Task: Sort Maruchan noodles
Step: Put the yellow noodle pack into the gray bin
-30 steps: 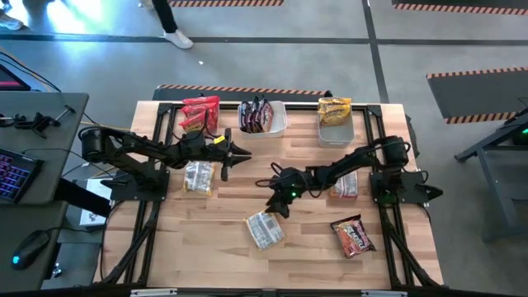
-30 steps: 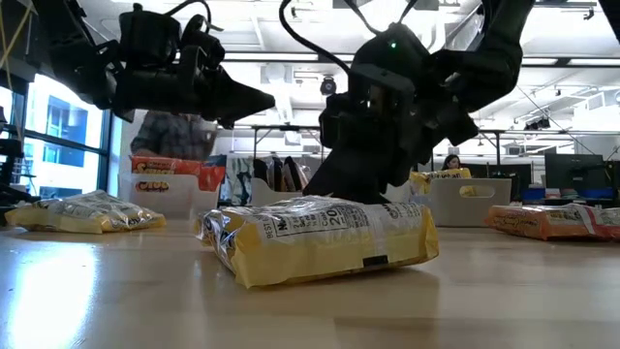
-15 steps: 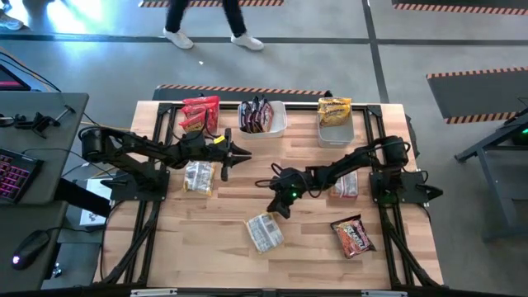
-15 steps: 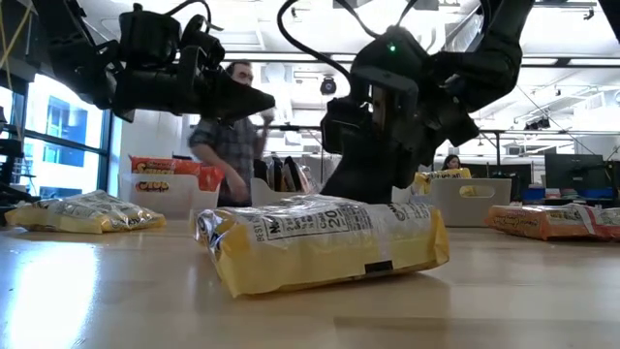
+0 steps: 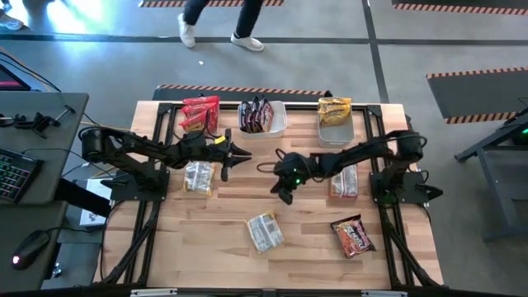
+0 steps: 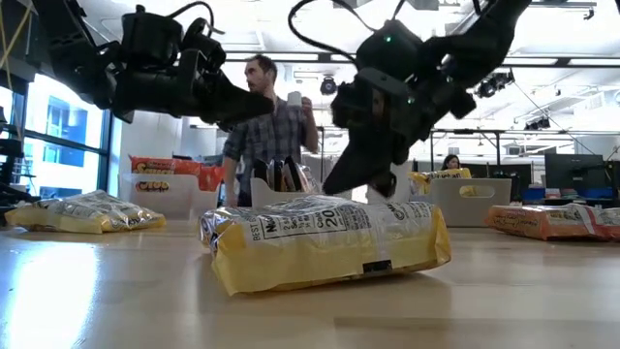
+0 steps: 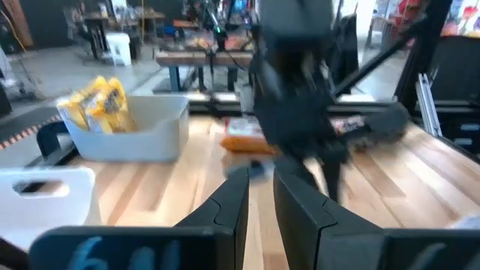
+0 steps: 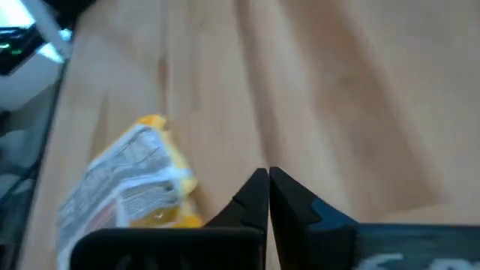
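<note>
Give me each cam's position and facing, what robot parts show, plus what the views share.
High: overhead, straight down on the table; both arms, left gripper, right gripper.
Low: table height, level across towards the room; both arms overhead, yellow packet in front.
Left wrist: forward past its own fingers to the yellow-packet tub and the right arm.
Right wrist: down past shut fingers at the wood.
Shared: the yellow packet also shows in high and right wrist.

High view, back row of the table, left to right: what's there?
Red-orange packets → tub of dark maroon packets → tub of yellow packets.
</note>
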You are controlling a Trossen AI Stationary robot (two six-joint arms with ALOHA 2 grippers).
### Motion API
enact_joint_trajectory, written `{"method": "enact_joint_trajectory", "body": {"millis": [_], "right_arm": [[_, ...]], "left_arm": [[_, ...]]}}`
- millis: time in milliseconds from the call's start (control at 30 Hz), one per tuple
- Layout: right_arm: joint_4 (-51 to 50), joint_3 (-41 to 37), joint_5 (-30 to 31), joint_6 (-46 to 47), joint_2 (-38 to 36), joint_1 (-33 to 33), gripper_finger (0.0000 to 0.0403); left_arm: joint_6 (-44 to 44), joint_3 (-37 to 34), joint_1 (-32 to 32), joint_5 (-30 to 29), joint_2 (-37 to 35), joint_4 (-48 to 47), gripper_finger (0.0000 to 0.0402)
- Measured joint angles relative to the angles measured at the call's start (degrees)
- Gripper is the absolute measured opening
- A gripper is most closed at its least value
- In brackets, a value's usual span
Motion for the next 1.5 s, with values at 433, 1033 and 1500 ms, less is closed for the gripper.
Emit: {"method": "enact_joint_trajectory", "body": {"millis": [433,1033,1500], "right_arm": [[-17.2,0.0,13.7,-15.4,-15.8,-2.0,0.0000],[-5.2,-8.1,14.0,-18.0,-15.8,0.7,0.0000],[-5.2,-8.1,12.8,-20.4,-15.8,0.7,0.0000]], "left_arm": [[-6.5,0.0,-16.3,3.3,0.0,-21.9,0.0099],[-0.6,7.7,-34.0,-13.0,14.2,-22.3,0.0195],[0.0,12.8,-34.2,-9.5,20.2,-23.7,0.0137]]}}
